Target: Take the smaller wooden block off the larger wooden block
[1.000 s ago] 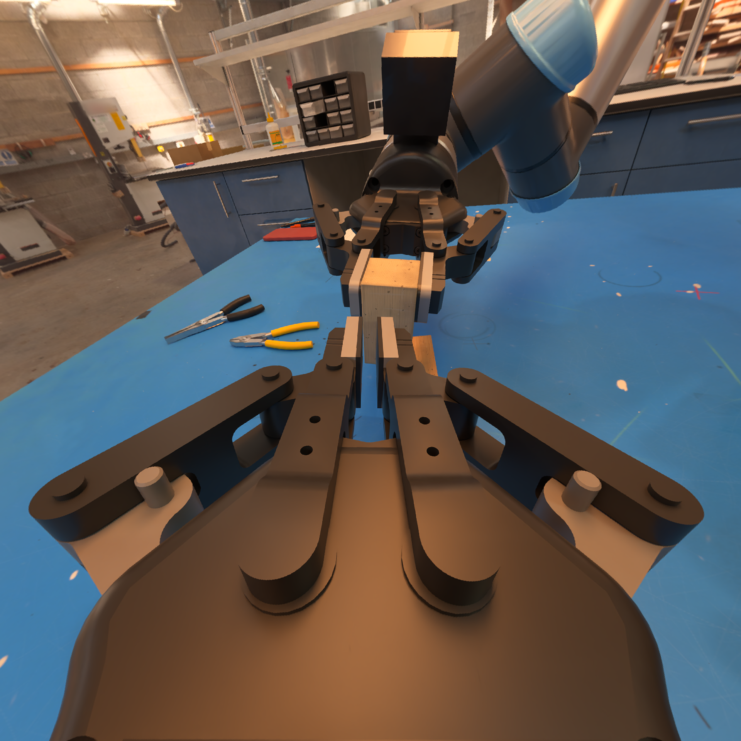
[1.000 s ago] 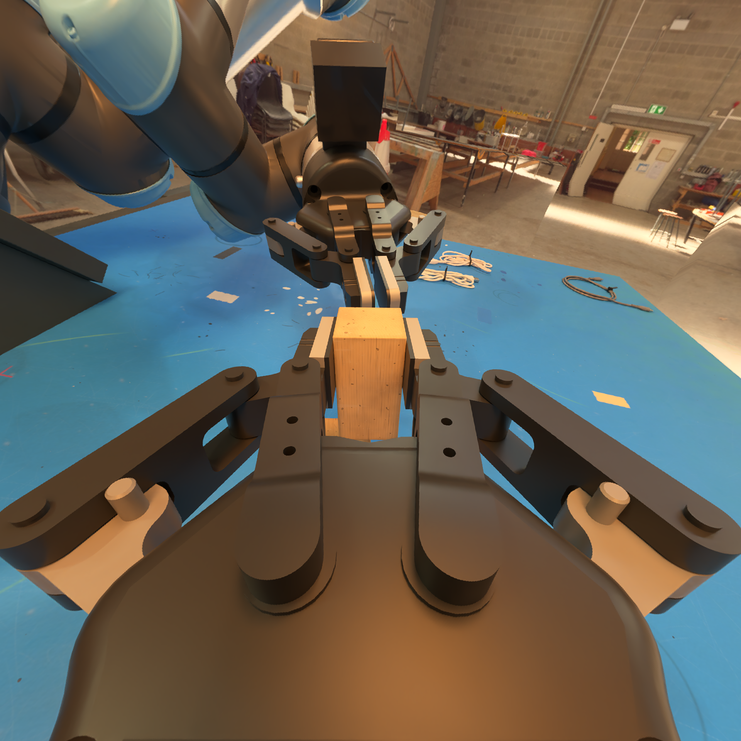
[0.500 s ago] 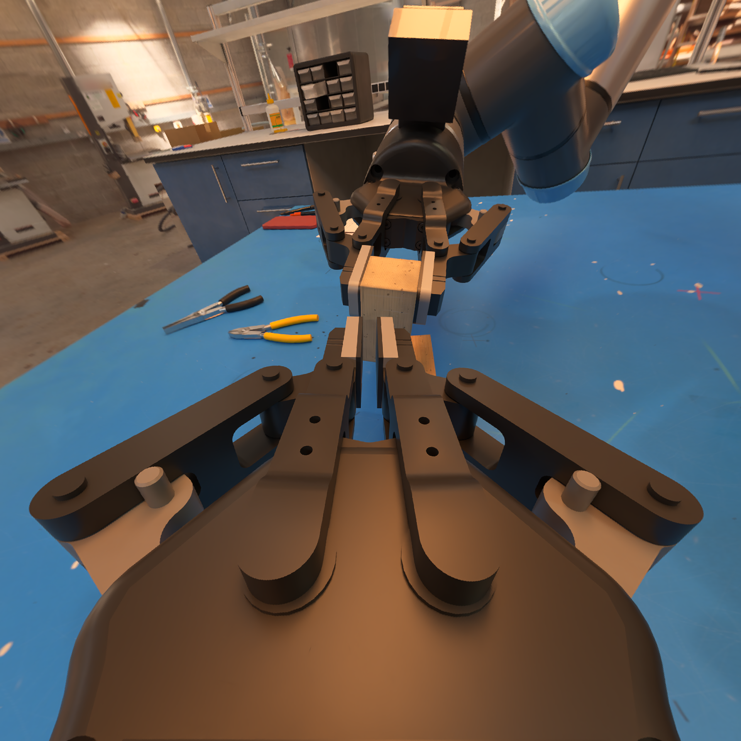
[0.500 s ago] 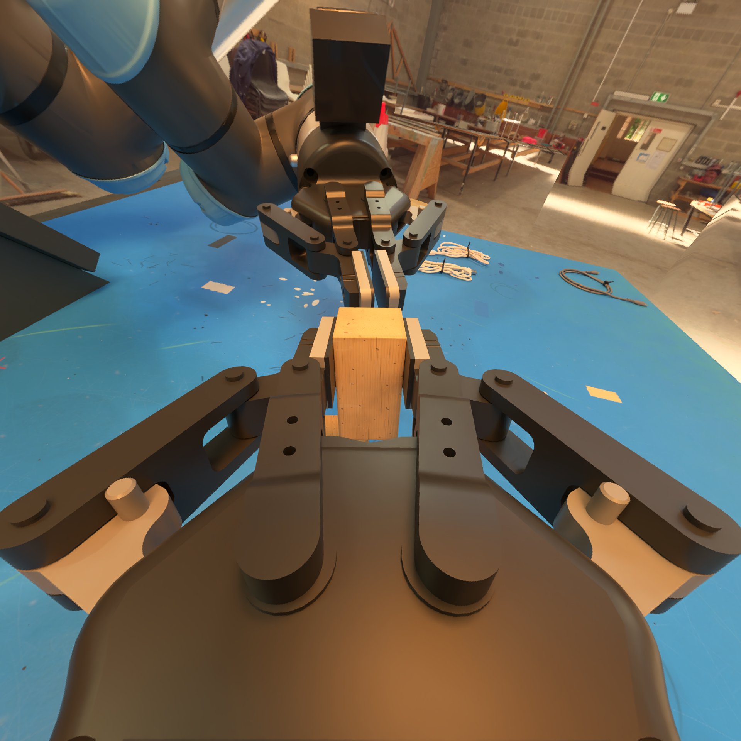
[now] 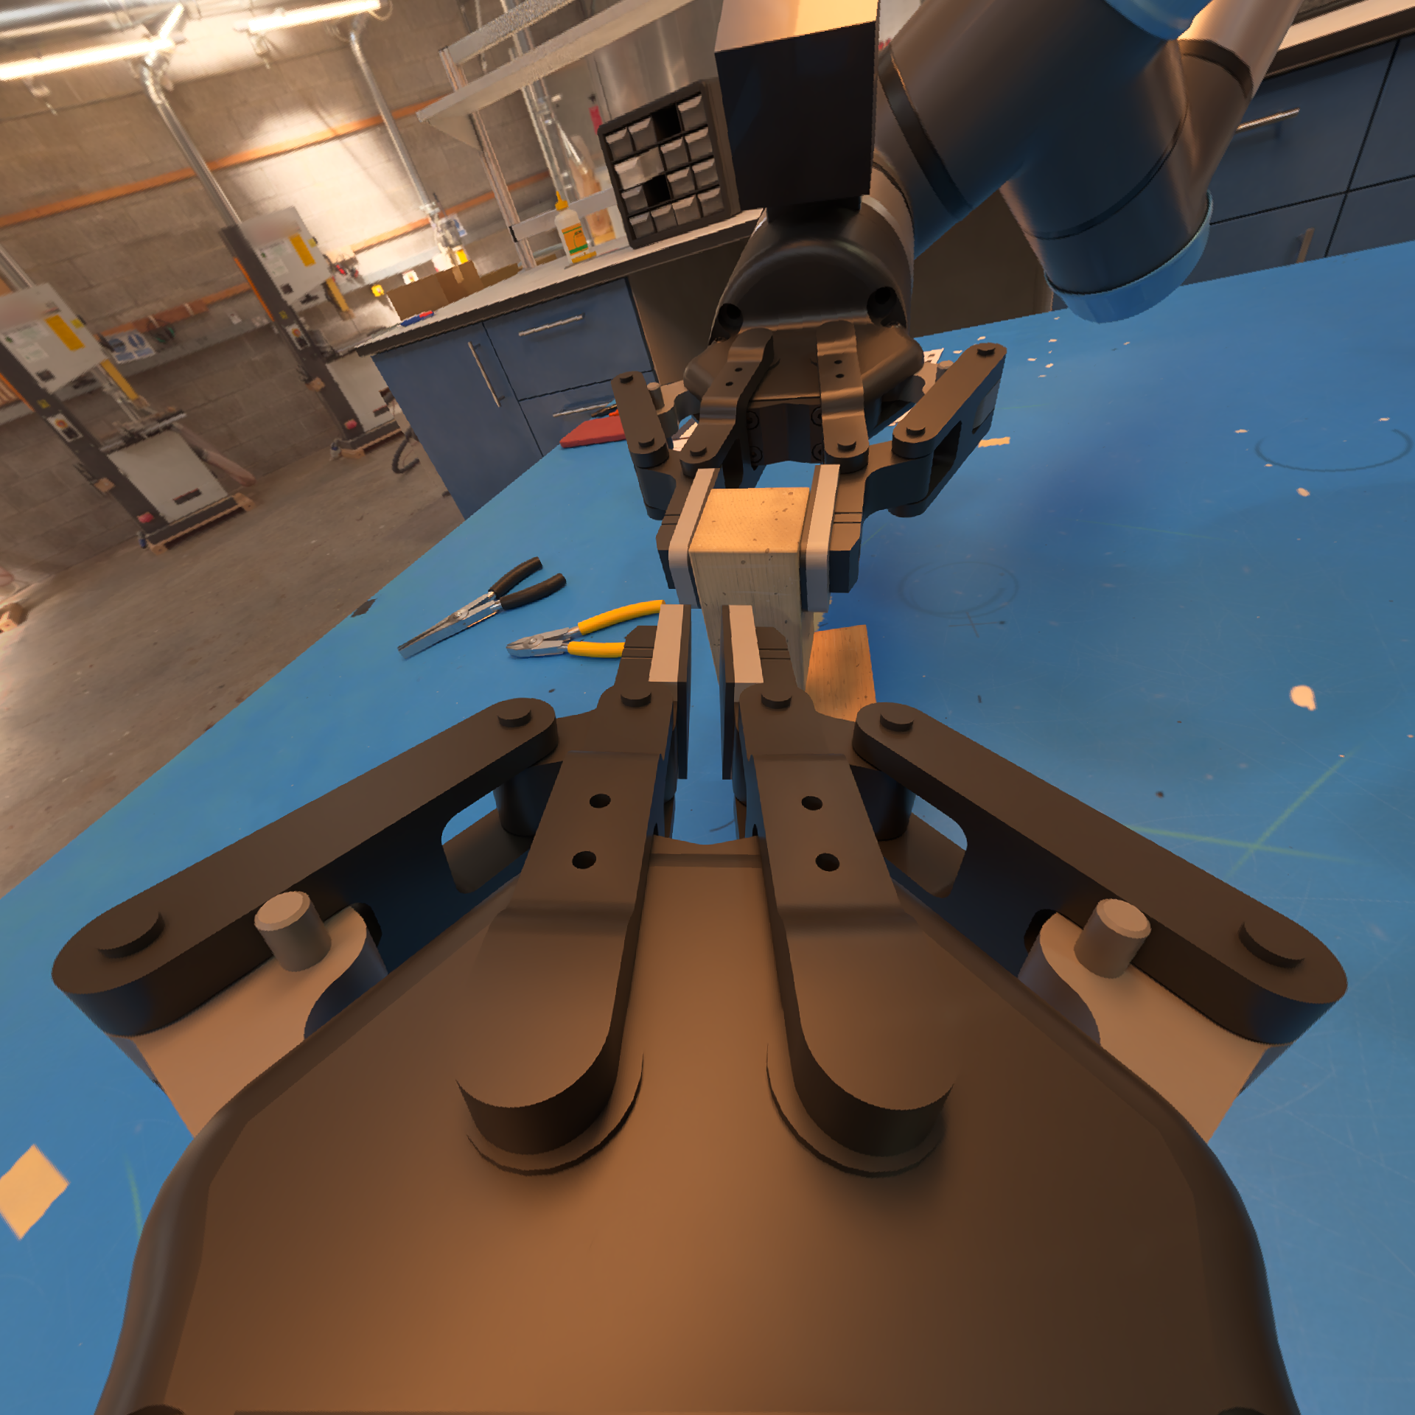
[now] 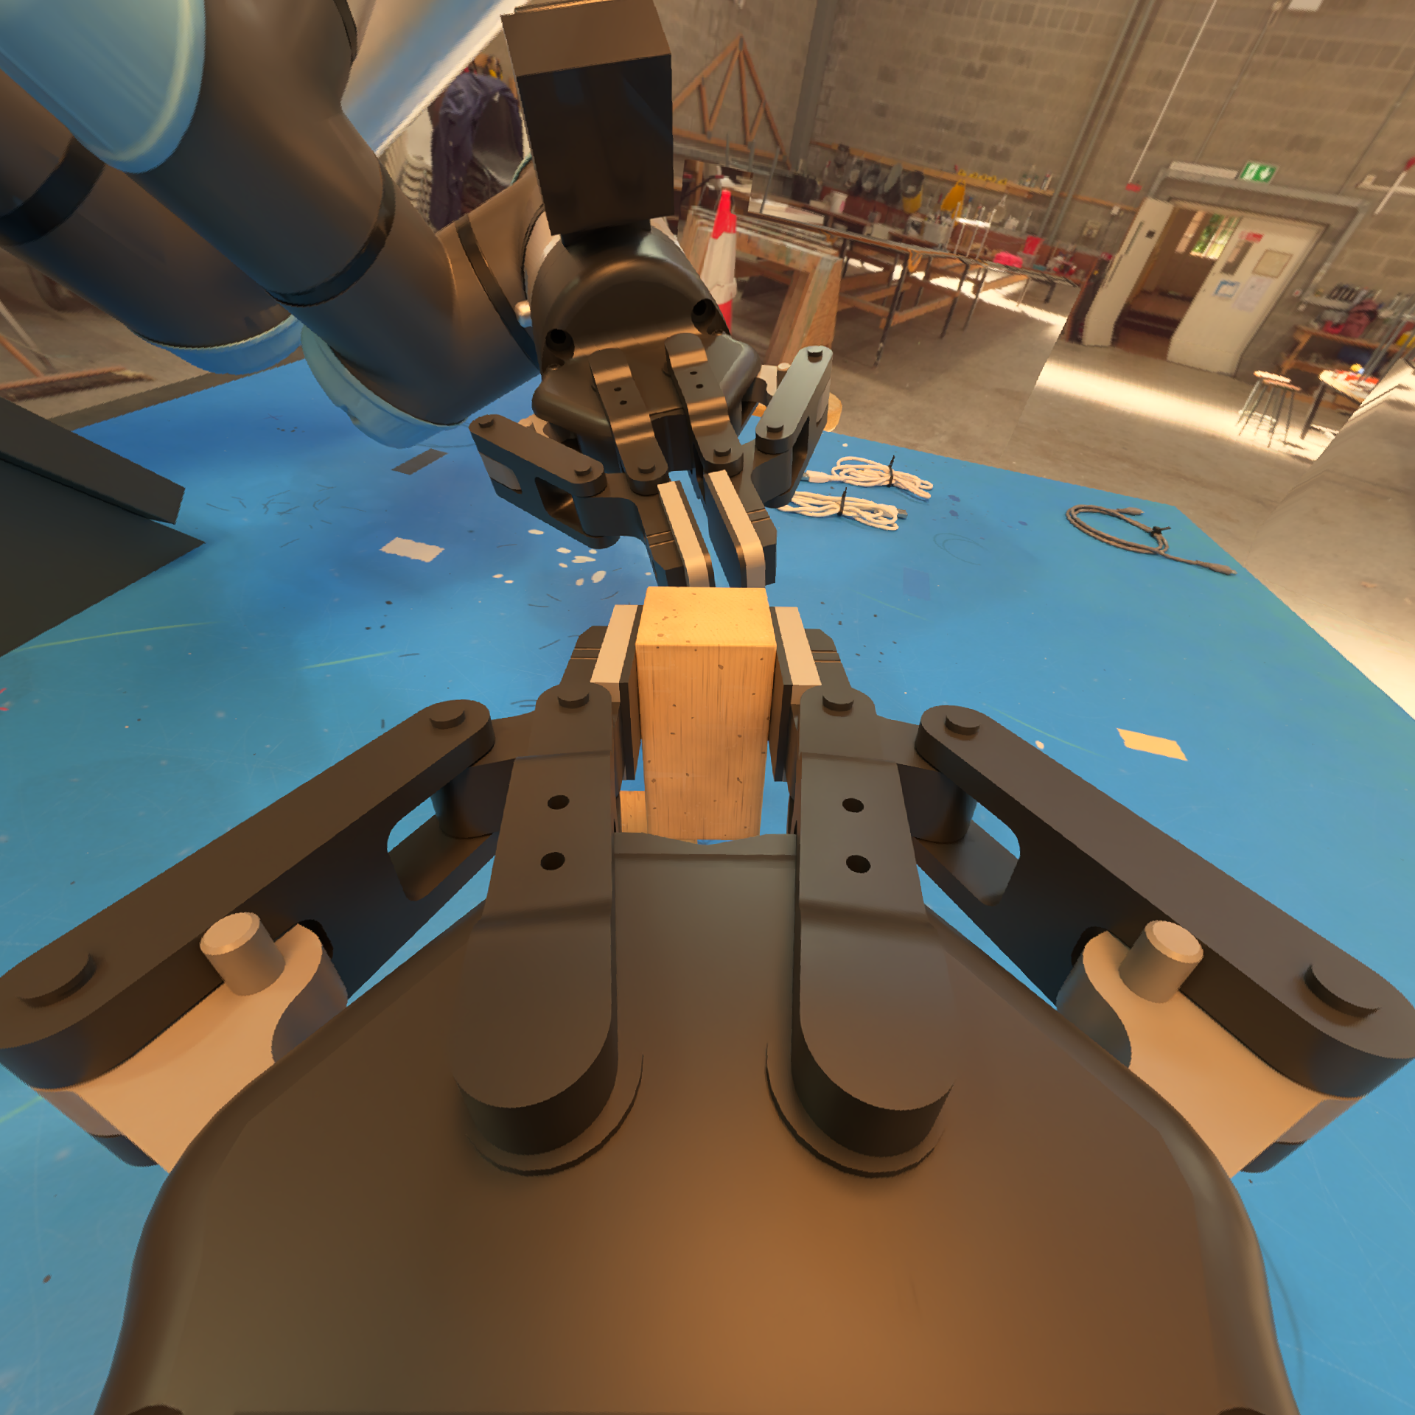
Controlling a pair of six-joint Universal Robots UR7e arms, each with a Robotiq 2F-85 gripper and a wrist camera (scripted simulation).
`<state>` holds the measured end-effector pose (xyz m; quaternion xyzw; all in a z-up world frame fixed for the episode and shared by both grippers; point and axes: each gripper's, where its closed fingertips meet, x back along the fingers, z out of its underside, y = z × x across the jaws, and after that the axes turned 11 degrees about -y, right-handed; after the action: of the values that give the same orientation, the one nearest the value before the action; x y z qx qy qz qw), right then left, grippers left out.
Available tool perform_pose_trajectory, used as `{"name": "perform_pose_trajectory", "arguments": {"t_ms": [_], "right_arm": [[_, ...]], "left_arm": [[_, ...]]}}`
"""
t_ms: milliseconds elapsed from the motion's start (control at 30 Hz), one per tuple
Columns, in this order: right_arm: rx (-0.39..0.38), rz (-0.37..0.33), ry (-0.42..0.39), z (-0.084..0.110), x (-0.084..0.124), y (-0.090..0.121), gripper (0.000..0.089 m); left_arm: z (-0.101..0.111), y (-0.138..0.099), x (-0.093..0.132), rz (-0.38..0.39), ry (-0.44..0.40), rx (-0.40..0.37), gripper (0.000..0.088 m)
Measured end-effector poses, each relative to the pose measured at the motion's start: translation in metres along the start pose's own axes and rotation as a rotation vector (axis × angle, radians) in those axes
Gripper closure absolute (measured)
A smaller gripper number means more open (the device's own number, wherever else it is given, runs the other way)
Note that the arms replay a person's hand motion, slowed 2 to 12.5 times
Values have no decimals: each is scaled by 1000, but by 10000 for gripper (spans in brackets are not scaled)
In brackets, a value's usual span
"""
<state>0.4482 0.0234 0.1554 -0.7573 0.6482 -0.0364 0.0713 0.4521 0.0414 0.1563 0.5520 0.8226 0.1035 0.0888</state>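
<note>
My right gripper is shut on the smaller wooden block, a pale upright piece held by its two sides. In the left wrist view the right gripper and its block sit just beyond my left fingertips. The larger wooden block lies flat on the blue table under and beside the held block; only a sliver of it shows in the right wrist view. My left gripper is shut with a thin gap and holds nothing. It also shows in the right wrist view, just past the held block.
Black-handled pliers and yellow-handled pliers lie left of the blocks. White rope coils and a grey cable lie near the table's far edge. A dark wedge stands at the left.
My left gripper has rolled to one side, so its view is tilted. The right gripper still grips the block and has hardly moved.
</note>
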Motion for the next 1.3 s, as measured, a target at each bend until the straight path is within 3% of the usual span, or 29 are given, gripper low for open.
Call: {"name": "perform_pose_trajectory", "arguments": {"t_ms": [100, 267, 433, 767, 1100, 1300], "right_arm": [[1, -2, -1, -1, 0, 1, 623], [2, -5, -1, -1, -2, 2, 623], [-14, -15, -2, -1, -2, 3, 623], [-36, -9, -5, 1, 0, 0, 623], [-39, 0, -5, 1, -1, -1, 623], [-43, -3, -1, 1, -1, -1, 623]], "left_arm": [[-1, -1, 0, 5, 2, 25, 815], [-1, -3, 0, 38, -4, 198, 822], [-1, -3, 1, 48, -12, 278, 822], [1, -1, -1, 18, -32, 163, 815], [-9, 2, 4, 17, -107, 202, 813], [-8, 2, 4, 23, -106, 207, 815]]}}
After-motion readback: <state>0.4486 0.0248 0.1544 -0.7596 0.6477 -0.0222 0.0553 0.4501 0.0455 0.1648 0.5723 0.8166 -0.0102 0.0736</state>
